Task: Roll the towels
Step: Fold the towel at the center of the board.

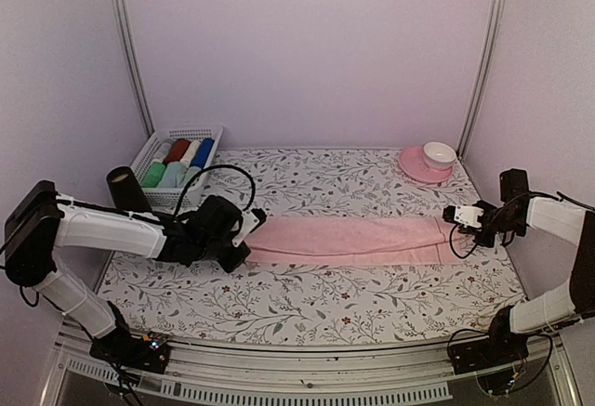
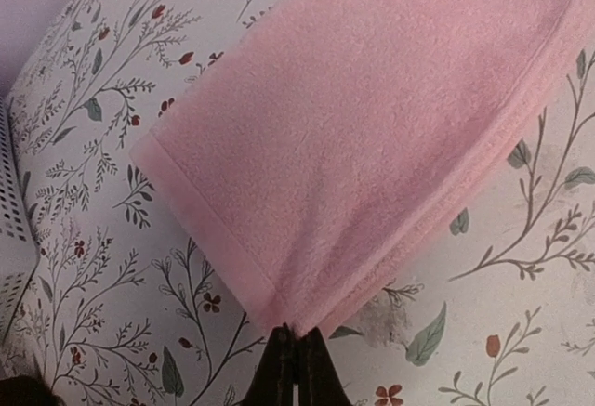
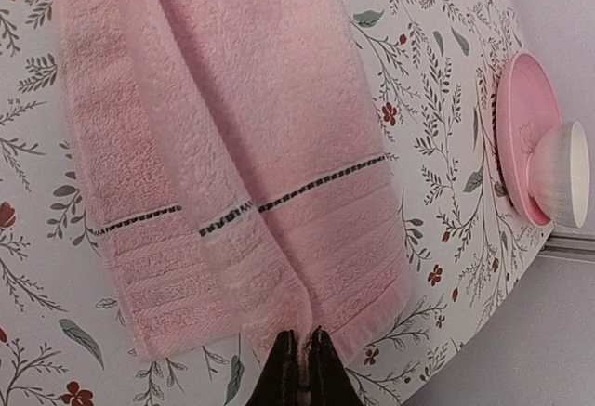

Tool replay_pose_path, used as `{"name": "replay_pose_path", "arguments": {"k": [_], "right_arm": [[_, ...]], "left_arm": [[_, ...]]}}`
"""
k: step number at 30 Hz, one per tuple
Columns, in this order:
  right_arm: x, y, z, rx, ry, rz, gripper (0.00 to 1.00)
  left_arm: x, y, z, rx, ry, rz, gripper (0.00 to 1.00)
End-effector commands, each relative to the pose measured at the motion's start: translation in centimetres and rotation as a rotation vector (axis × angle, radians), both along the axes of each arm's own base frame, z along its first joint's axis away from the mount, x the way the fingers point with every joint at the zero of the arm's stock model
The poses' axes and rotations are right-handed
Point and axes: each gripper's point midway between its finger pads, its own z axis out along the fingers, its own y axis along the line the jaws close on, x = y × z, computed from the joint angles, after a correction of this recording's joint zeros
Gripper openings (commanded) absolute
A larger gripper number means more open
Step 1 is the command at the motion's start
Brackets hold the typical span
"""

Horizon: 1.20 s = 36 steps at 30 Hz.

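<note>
The pink towel [image 1: 349,239] is plain pale pink, with 1 dark dashed line stitched across its end band in the right wrist view. The desk [image 1: 307,299] is white, printed with grey-green leaves, dark stems and small red flowers. At upper left, a white perforated basket [image 1: 186,130] shows dark red, white, royal blue and green rolled cloths [image 1: 189,152] and a pale mint green towel [image 1: 173,175]. At upper right, a white cup [image 1: 440,153] and a pink saucer [image 1: 414,166].

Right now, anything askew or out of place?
Only slightly: the pale pink cloth towel is folded unevenly; at its right end the layers overlap crookedly, so the dark stitched stripe steps. Nothing spilled or damaged.
</note>
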Motion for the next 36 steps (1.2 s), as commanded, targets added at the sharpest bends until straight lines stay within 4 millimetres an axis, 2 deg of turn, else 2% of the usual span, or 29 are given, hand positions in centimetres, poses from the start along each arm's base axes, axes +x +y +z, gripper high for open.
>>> {"name": "replay_pose_path", "arguments": {"k": [1, 9, 10, 11, 12, 14, 16, 19, 21, 22, 24, 29, 32, 34, 36], "right_arm": [[-2.0, -0.4, -2.5, -0.034, 0.084, 0.014, 0.02], [-3.6, -0.4, -4.4, -0.063, 0.124, 0.040, 0.04], [-3.8, -0.5, -4.6, -0.067, 0.127, 0.043, 0.06], [-4.0, -0.5, -4.8, -0.069, 0.131, 0.044, 0.08], [-4.0, -0.4, -4.9, -0.071, 0.131, 0.046, 0.10], [-4.2, -0.4, -5.1, -0.072, 0.135, 0.049, 0.17], [-4.4, -0.4, -5.2, -0.072, 0.139, 0.049, 0.33], [-4.2, -0.4, -5.0, -0.077, 0.132, 0.050, 0.39], [-3.9, -0.5, -4.6, -0.077, 0.125, 0.044, 0.42], [-3.8, -0.5, -4.3, -0.077, 0.122, 0.042, 0.45], [-3.5, -0.6, -3.5, -0.077, 0.114, 0.035, 0.51], [-2.5, -1.2, -1.4, -0.113, 0.065, 0.020, 0.68], [-1.7, -1.5, 0.1, -0.116, 0.047, 0.006, 0.75], [-1.0, -1.0, 1.5, -0.072, 0.046, 0.008, 0.75], [0.4, -0.2, 3.7, 0.004, 0.019, -0.009, 0.74]], "left_arm": [[-0.6, 0.2, -2.0, 0.071, 0.066, 0.006, 0.00], [-0.6, -0.2, -3.6, 0.113, 0.125, 0.002, 0.00], [-0.7, -0.3, -3.7, 0.112, 0.133, -0.003, 0.03], [-0.7, -0.4, -3.6, 0.108, 0.134, -0.005, 0.13], [-0.8, -0.4, -3.6, 0.103, 0.137, -0.007, 0.18], [-0.8, -0.5, -3.4, 0.097, 0.137, -0.012, 0.21], [-0.7, -0.5, -3.1, 0.091, 0.131, -0.012, 0.31], [-0.6, -0.4, -2.4, 0.083, 0.112, -0.001, 0.35], [-0.5, -0.5, -1.5, 0.065, 0.102, -0.002, 0.36], [-0.6, -0.7, -0.8, 0.047, 0.097, -0.009, 0.40], [-0.7, -0.9, 0.8, 0.009, 0.074, -0.020, 0.53], [-0.6, -0.8, 4.9, -0.069, -0.012, -0.023, 0.69], [0.0, -0.7, 6.8, -0.105, -0.075, 0.000, 0.79], [0.8, -0.8, 7.3, -0.106, -0.111, 0.014, 0.80], [1.8, -1.1, 7.5, -0.097, -0.135, 0.037, 0.76]]}}
